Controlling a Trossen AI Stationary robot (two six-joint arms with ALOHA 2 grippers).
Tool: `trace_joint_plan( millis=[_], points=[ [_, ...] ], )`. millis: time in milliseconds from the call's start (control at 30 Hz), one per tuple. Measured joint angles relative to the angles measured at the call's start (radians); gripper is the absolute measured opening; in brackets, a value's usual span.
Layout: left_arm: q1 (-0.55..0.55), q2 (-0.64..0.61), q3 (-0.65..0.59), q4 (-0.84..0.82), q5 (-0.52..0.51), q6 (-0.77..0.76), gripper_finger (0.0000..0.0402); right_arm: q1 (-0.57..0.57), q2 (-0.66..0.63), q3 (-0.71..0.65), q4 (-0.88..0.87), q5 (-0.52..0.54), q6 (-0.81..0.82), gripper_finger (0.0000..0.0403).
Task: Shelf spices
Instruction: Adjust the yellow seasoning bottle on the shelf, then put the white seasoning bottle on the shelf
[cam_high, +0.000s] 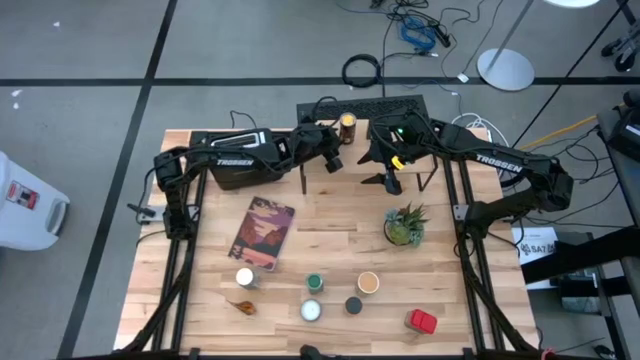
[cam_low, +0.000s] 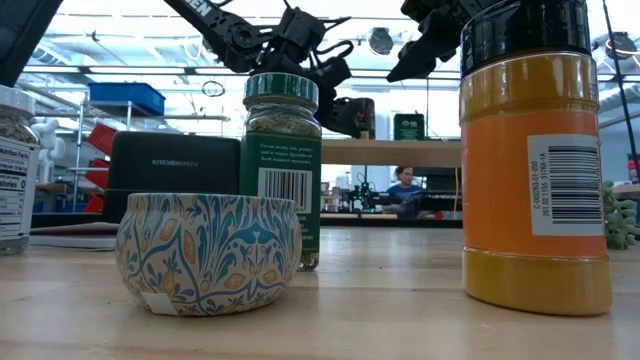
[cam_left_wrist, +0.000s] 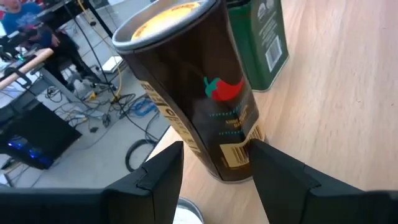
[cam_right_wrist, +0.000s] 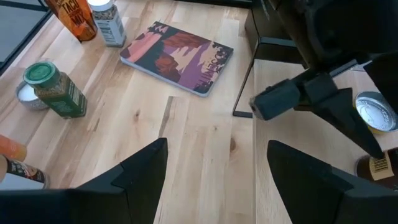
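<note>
- A dark chili jar (cam_left_wrist: 205, 93) on the shelf (cam_left_wrist: 348, 93) is being flanked by the left gripper (cam_left_wrist: 214, 163), fingers spread, not touching.
- The right gripper (cam_right_wrist: 214, 163) is being held above the tabletop (cam_right_wrist: 186, 137), fingers released.

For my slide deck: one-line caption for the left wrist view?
Left gripper, fingers open, flanking a dark cylindrical chili-label spice can on the light wooden shelf.

Dark jointed arms (cam_high: 240, 155); white TROSSEN lettering; angular black pincer fingers (cam_left_wrist: 158, 177)

Low view: orange spice jar (cam_low: 535, 160) cut off at 12 o'clock; white-labelled jar (cam_low: 15, 170) cut off at 9 o'clock. Shelf (cam_high: 390, 150) largely hidden beneath both arms.
</note>
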Motion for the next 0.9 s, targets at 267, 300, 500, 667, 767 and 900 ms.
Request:
trace_joint_plan(
  millis=[267, 300, 500, 667, 767, 900],
  points=[
    [0.013, 0.000, 0.020, -0.016, 0.001, 0.017, 0.0192, 0.000, 0.000, 0.000, 0.002, 0.020, -0.001, 0.0263],
    [0.013, 0.000, 0.025, -0.029, 0.002, 0.021, 0.0192, 0.000, 0.000, 0.000, 0.002, 0.020, 0.001, 0.0263],
    [0.007, 0.000, 0.060, -0.159, 0.005, 0.025, 0.0192, 0.000, 0.000, 0.000, -0.012, 0.021, 0.006, 0.0263],
    [-0.013, -0.017, 0.062, -0.224, 0.009, 0.027, 0.0192, 0.000, 0.000, 0.000, -0.033, 0.021, 0.006, 0.0263],
    [-0.013, -0.050, 0.061, -0.283, 0.009, 0.027, 0.0192, 0.000, 0.000, 0.000, -0.051, 0.020, 0.000, 0.0263],
    [-0.016, -0.105, 0.062, -0.365, 0.008, 0.022, 0.0192, 0.000, 0.000, 0.000, -0.079, 0.019, -0.008, 0.0263]
  ],
)
